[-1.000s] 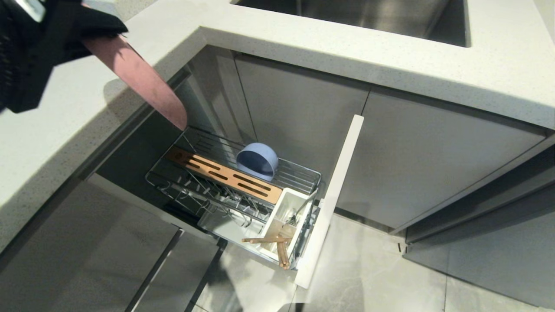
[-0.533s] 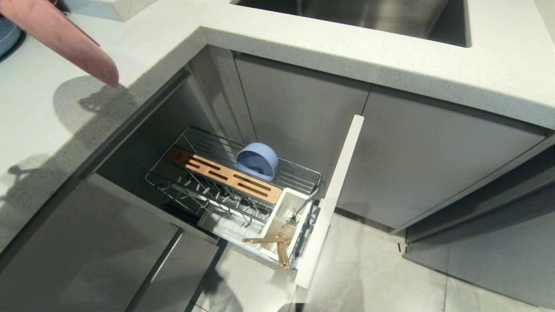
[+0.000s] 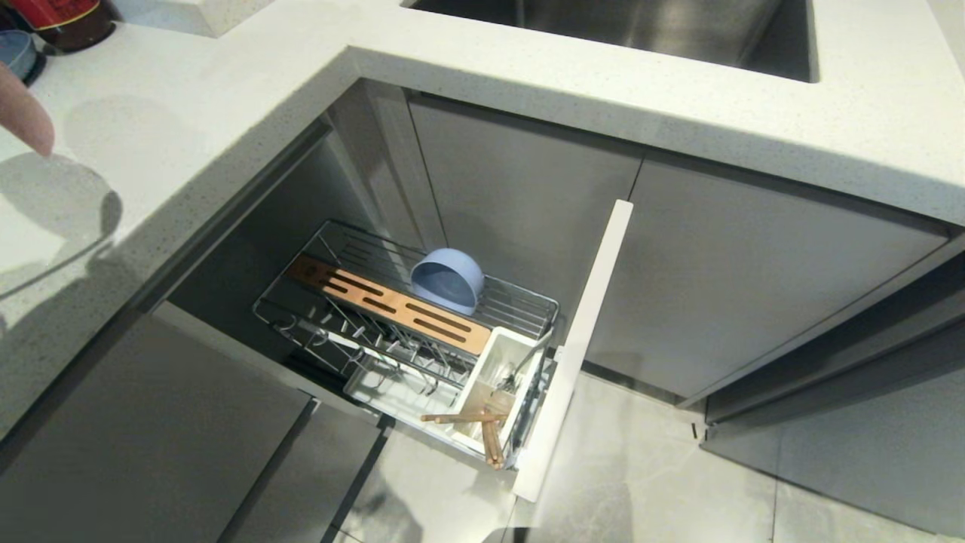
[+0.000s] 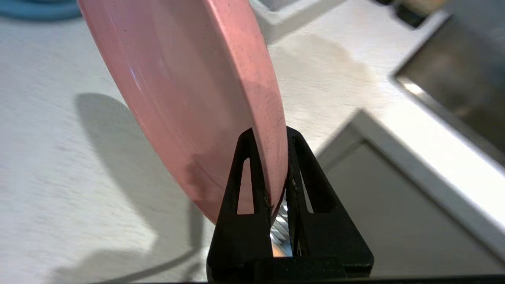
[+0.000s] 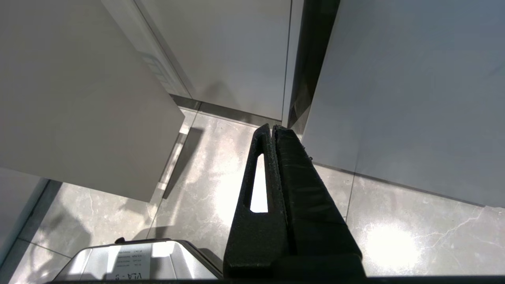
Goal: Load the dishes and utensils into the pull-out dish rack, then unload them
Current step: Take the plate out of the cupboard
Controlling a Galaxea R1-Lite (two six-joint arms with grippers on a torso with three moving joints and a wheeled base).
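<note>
2 runs of pale speckled stone surface (image 3: 603,90) meet at a corner above grey cabinet fronts, with a steel sink (image 3: 641,30) sunk into the far run. Below the corner, the chrome wire pull-out dish rack (image 3: 392,317) stands drawn out on its narrow white front panel (image 3: 580,339). A slotted wooden strip (image 3: 392,303) lies along its middle. The wide flat round pink plastic plate (image 4: 189,90) is out of the rack: it hangs tilted on edge over the left run of the surface, its rim clamped between the black fingers (image 4: 244,173) of the left gripper (image 4: 270,136), and only its tip shows at the head view's left edge (image 3: 22,113). The small round light-blue plastic bowl (image 3: 447,280) lies tipped on its side on the rack's rear wire shelf. At the panel end, the white plastic cutlery box (image 3: 497,392) holds the slim grey metal spoon (image 3: 524,362), and the pair of thin light wooden chopsticks (image 3: 482,426) lies loosely in it, ends past the rim. The right gripper (image 5: 273,130) hangs over the tiled floor (image 5: 394,236) with its fingers pressed together, holding nothing.
</note>
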